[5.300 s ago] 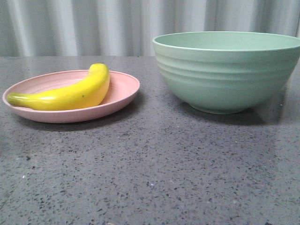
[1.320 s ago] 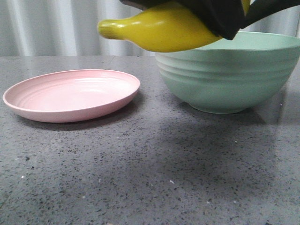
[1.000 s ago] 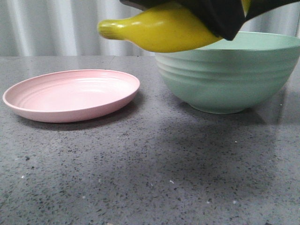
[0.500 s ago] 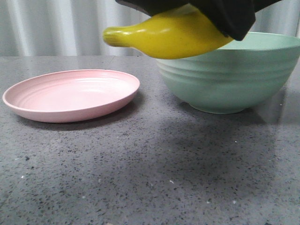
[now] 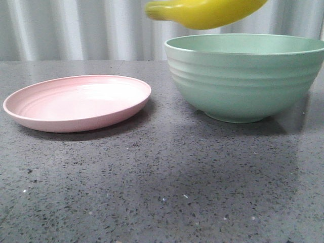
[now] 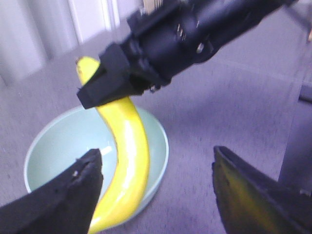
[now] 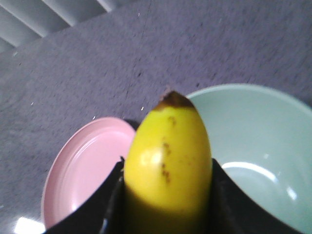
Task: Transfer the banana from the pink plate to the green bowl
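Observation:
The yellow banana (image 5: pixel 207 12) hangs in the air above the left half of the green bowl (image 5: pixel 243 76), clear of its rim. My right gripper (image 7: pixel 167 168) is shut on the banana (image 7: pixel 168 146), one finger on each side; it is above the front view's top edge. The pink plate (image 5: pixel 76 101) lies empty to the left of the bowl. My left gripper (image 6: pixel 156 156) is open and empty, high up, looking down at the banana (image 6: pixel 129 161), the bowl (image 6: pixel 53 151) and the right gripper (image 6: pixel 114 83).
The plate (image 7: pixel 83 165) and bowl (image 7: pixel 253 151) stand side by side on a dark speckled grey table (image 5: pixel 162 182). A pale pleated curtain (image 5: pixel 76 30) hangs behind the table.
Five seconds ago the banana lay on the plate. Over the last second it has risen and moved right over the bowl; the right gripper has gone above the front view's top edge.

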Robot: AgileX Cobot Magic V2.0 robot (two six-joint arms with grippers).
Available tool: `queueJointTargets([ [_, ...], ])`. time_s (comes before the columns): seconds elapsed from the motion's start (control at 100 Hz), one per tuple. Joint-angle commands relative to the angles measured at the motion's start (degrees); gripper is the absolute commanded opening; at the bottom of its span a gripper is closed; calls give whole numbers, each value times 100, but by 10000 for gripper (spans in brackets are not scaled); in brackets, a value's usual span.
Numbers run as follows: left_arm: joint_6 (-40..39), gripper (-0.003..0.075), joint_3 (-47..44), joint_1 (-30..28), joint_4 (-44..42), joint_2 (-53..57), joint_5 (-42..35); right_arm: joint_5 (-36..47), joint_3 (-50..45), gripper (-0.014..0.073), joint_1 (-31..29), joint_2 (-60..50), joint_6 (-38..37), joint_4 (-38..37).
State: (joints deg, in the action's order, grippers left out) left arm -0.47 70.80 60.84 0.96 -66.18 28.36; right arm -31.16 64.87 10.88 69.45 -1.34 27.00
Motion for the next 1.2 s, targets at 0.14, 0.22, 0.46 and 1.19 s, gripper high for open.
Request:
queueJointTargets([
  [0.14, -11, 437, 194, 37, -46, 382, -537, 1123, 208, 91, -47, 50, 134, -952],
  [0.22, -11, 437, 194, 37, -46, 382, -537, 1189, 208, 91, -47, 233, 134, -1074],
  [0.46, -11, 437, 194, 37, -46, 382, -537, 1035, 208, 98, -47, 884, 134, -1093],
  [1.19, -11, 437, 194, 37, 11, 382, -537, 1207, 208, 339, -37, 884, 134, -1376],
])
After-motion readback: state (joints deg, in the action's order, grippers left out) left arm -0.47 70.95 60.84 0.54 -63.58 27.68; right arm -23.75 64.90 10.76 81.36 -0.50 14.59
